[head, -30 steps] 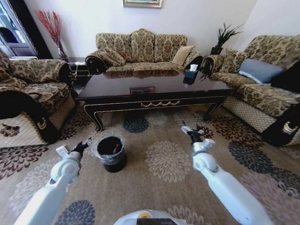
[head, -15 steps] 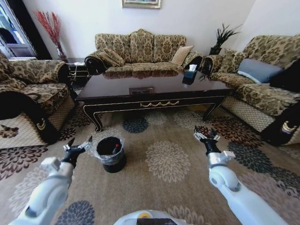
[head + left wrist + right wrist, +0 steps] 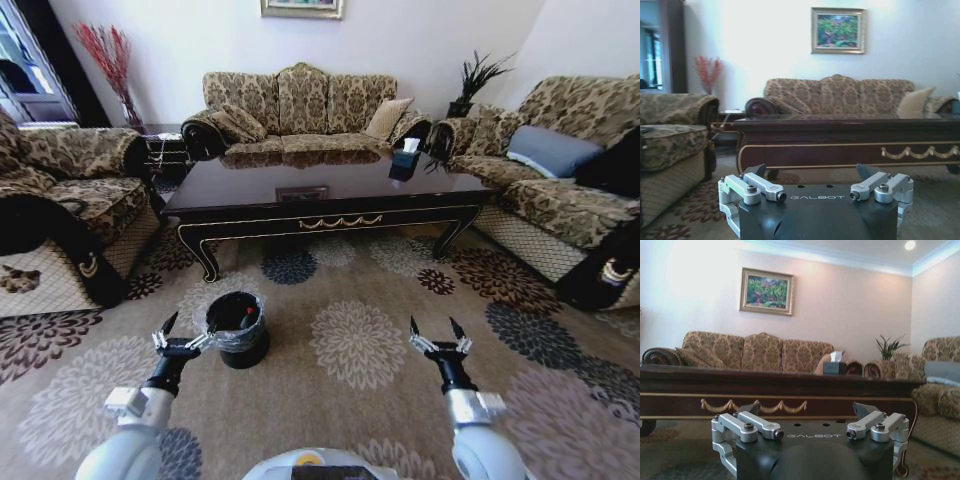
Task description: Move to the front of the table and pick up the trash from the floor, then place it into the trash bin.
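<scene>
The dark glossy table (image 3: 330, 185) stands ahead across the flowered carpet floor (image 3: 350, 290). On the carpet left of centre sits the black trash bin (image 3: 237, 325) with its plastic liner, and its inside looks dark. My left gripper (image 3: 188, 328) hovers open just left of the bin's rim, holding nothing. Further right, over bare carpet, my right gripper (image 3: 434, 330) is open and holds nothing. The wrist views show the left gripper (image 3: 811, 172) and the right gripper (image 3: 807, 407) level, facing the table's apron (image 3: 840, 145) (image 3: 765, 385). The trash is in view inside the bin.
Patterned sofas ring the table: one behind it (image 3: 300, 105), an armchair on the left (image 3: 60, 200) and a sofa on the right (image 3: 560, 190). A tissue box (image 3: 405, 160) stands on the table. Open carpet lies between me and the table.
Both arms have drawn back toward my body and now sit close. The right gripper came back from near the table's front. The bin and table have stayed put.
</scene>
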Controlling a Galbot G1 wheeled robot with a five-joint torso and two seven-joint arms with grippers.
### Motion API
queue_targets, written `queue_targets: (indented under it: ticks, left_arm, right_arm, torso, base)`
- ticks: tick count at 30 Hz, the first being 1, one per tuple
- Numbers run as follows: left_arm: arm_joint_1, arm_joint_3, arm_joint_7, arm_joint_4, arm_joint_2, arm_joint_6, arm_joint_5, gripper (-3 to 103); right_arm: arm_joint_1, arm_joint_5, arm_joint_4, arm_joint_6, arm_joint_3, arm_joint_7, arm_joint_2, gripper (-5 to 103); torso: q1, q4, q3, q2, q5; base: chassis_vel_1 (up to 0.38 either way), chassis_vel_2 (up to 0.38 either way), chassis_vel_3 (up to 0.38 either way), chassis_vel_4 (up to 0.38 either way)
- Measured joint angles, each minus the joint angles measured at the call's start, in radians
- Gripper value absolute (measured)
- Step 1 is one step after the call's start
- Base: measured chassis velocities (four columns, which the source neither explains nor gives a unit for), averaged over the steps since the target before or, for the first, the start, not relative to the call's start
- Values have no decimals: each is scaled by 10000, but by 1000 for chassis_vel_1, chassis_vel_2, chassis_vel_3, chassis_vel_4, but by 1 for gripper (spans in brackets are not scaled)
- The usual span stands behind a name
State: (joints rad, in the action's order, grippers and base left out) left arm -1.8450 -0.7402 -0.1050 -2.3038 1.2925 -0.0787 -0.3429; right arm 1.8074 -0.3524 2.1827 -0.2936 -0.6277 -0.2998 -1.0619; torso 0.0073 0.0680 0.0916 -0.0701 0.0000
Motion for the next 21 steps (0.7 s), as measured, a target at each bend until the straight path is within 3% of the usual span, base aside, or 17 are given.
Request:
queue_targets:
  ticks: [3, 5, 8, 13, 21]
  left_arm:
    - [-6, -83, 54, -36, 736, -88, 169, 100]
    - [-6, -101, 75, -55, 840, -89, 206, 100]
    - [10, -132, 118, -122, 1306, -30, 306, 100]
    - [-9, -152, 151, -222, 1436, 20, 455, 100]
    - [10, -160, 144, -299, 1569, 58, 447, 100]
  right_arm:
    - [-277, -153, 308, 243, -629, 93, 142, 100]
    - [-345, -181, 312, 259, -764, 156, 191, 100]
    - [-719, -375, 46, 257, -1513, 783, 721, 100]
    - [-868, -1377, -25, 257, -2022, 1547, 1371, 100]
    - [-894, -2100, -32, 469, -2329, 2104, 1657, 100]
  torso:
    - [2, 1, 1, 1, 1]
    - [2, 0, 1, 0, 0]
    - [2, 1, 1, 0, 3]
    - [2, 2, 2, 1, 2]
    - [2, 2, 1, 2, 2]
  base:
    - [0, 0, 0, 0]
    - [0, 0, 0, 0]
    - [0, 0, 0, 0]
    - [0, 0, 0, 0]
    - [0, 0, 0, 0]
